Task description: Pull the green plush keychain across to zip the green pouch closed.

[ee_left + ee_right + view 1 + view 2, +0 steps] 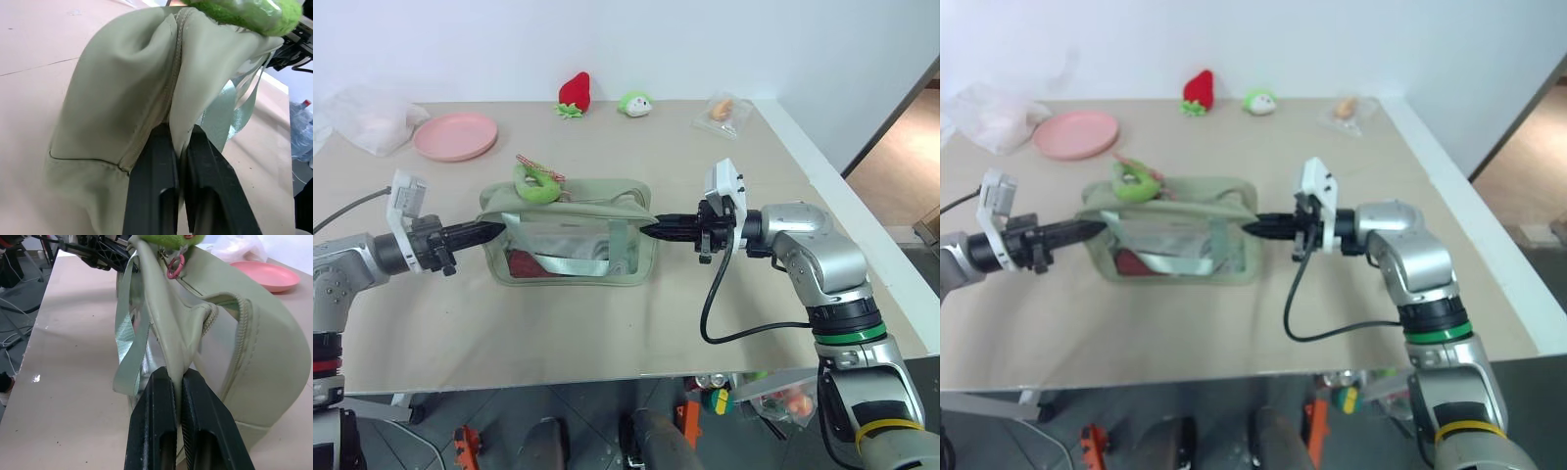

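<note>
Close views along each wrist: the left gripper (pixel 181 147) has its two black fingers pressed together on a fold of fabric at one end of the green pouch (pixel 122 98), beside the seam that runs up that end; the right gripper (pixel 177 382) likewise pinches a fabric fold at the opposite end, where the zipper tape curves over the corner. The right wrist view alone shows a small pink clip ring hanging under the green plush keychain (pixel 168 239) at the zipper line, and the pale green webbing strap (pixel 128 342) drooping down the pouch's side. Head views: both forearms reach in roughly level from either side, so that the pouch sits between the two grippers on the tan table (pixel 607 333). The pouch stands upright near the table's middle; through its clear side panel a red item (pixel 521 262) lies at the bottom toward the robot's left. The keychain rests on top of the pouch at its left end. Farther back lie a pink plate (pixel 455 135) and a clear plastic bag (pixel 372 117) at left, then a red strawberry plush (pixel 575 93), a green-and-white round plush (pixel 635 103), and a small bagged item (pixel 722 111) along the far edge.
</note>
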Controlling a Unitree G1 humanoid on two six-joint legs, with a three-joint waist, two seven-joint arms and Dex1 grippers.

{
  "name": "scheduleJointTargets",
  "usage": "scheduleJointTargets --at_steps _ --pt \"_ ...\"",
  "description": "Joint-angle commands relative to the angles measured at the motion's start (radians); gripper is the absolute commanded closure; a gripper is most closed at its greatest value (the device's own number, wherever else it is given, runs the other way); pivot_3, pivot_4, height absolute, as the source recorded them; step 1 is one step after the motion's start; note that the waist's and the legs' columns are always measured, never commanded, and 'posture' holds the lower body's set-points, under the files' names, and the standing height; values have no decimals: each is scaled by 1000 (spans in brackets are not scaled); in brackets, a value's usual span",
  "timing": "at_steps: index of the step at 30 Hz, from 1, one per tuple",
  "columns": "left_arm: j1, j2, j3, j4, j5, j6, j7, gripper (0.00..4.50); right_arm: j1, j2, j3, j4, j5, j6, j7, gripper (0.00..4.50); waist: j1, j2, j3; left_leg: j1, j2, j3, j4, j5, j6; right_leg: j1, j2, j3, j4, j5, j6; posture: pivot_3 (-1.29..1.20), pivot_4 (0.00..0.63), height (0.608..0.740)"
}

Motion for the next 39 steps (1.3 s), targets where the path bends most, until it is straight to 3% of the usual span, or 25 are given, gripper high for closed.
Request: scheduleJointTargets --at_steps 1,9,13,16,20,24,28,33,39 --pt "-3 -10 0 -44 -4 -14 7 4467 -2 2 -40 -53 40 28 -20 4500 0 0 0 0 0 0 0 0 0 0 0 0 0 0 0 0 150 740" --pt "29 -8 -16 -78 8 -27 -3 4500 36 -40 -108 -127 111 137 -57 1697 2 0 0 0 -1 0 1 0 0 1 -1 0 0 1 1 0 150 740" --pt "47 -3 -21 -94 9 -32 -16 4500 21 -108 -261 -159 230 204 -73 288 10 0 0 0 -2 0 1 0 0 1 -2 0 0 0 2 0 150 740" --pt "55 -2 -27 -97 16 -48 -22 4500 -71 -102 -290 -160 298 236 -88 288 9 1 0 0 -3 1 1 0 0 1 -3 1 0 1 2 0 150 740" --pt "54 -8 -37 -96 18 -53 -26 4500 -166 -49 -218 -128 298 250 -90 288 8 0 0 5 -1 0 0 0 0 4 -1 1 0 1 2 0 150 740" --pt "57 -13 -54 -109 14 -55 -36 4500 -270 34 -48 17 156 175 -64 288 7 0 0 6 -1 1 0 0 0 4 0 1 0 1 1 0 150 740" --pt "67 -22 -56 -125 7 -54 -27 4500 -389 125 38 213 68 78 -8 288 13 0 0 2 -3 2 1 0 1 2 -2 2 0 1 2 0 150 740" --pt "105 -43 -41 -173 -25 -27 0 4500 -515 237 77 429 -10 -34 42 288 20 0 0 -2 -5 0 2 -2 4 1 -5 1 -1 0 3 0 150 740" --pt "136 -60 -31 -216 -45 -15 35 4500 -561 327 105 532 -66 -94 93 288 26 0 0 -3 -7 -1 2 -3 5 1 -8 0 -1 0 3 0 150 740"
